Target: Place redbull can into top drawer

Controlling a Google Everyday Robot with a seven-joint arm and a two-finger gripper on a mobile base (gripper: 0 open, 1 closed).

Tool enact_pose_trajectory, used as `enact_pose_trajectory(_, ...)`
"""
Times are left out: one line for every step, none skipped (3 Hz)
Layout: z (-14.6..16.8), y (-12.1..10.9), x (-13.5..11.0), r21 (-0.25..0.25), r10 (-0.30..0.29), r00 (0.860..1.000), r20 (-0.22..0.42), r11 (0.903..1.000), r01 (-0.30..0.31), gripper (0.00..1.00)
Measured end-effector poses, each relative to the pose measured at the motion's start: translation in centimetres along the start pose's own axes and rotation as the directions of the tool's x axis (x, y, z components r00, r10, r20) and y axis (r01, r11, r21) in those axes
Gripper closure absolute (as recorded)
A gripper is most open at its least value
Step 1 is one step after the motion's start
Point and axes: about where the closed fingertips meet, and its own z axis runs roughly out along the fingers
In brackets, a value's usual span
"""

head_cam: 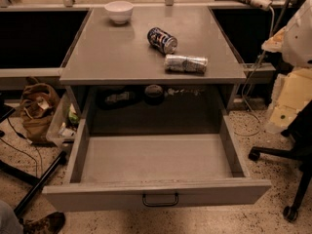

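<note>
1. The top drawer [156, 191] is seen pulled wide open
2. The redbull can [185, 63] is laid sideways on the tabletop [112, 52], near the blue can [162, 39]
3. The right gripper is caught in view at the right frame edge; arm pose and pinch cannot be told

Bench [112, 52]: grey metal top, smooth, with a dull sheen.
Top drawer [97, 195]: grey painted metal, matt, with a smooth floor and front panel.
Handle [160, 199]: thin dark wire, slightly glossy.
Redbull can [185, 64]: silvery-grey metal, glossy, with pale print.
Dark blue can [162, 40]: glossy printed metal with a bright bare end.
Bowl [119, 11]: white and smooth; ceramic or plastic cannot be told.
Bag [36, 106]: brown cloth, matt and creased.
Floor [243, 223]: pale speckled stone-like surface, smooth.
Pincer [285, 106]: at the right frame edge beside the bench; cream, matt, plastic-looking casing.
</note>
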Motion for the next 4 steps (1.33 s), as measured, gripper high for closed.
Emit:
enact_pose_trajectory(0.0, 0.0, 0.0, 0.000, 0.000, 1.000, 0.000, 1.0000, 0.000, 0.00)
enact_pose_trajectory(1.3, -3.9, -0.9, 0.058, 0.002, 1.000, 0.008, 0.9983, -0.003, 0.00)
enact_pose_trajectory(3.2, -9.7, -2.7, 0.117, 0.017, 1.000, 0.012, 0.9929, -0.019, 0.00)
enact_pose_trajectory(5.8, -15.2, -4.3, 0.138, 0.045, 0.999, 0.022, 0.9892, -0.048, 0.00)
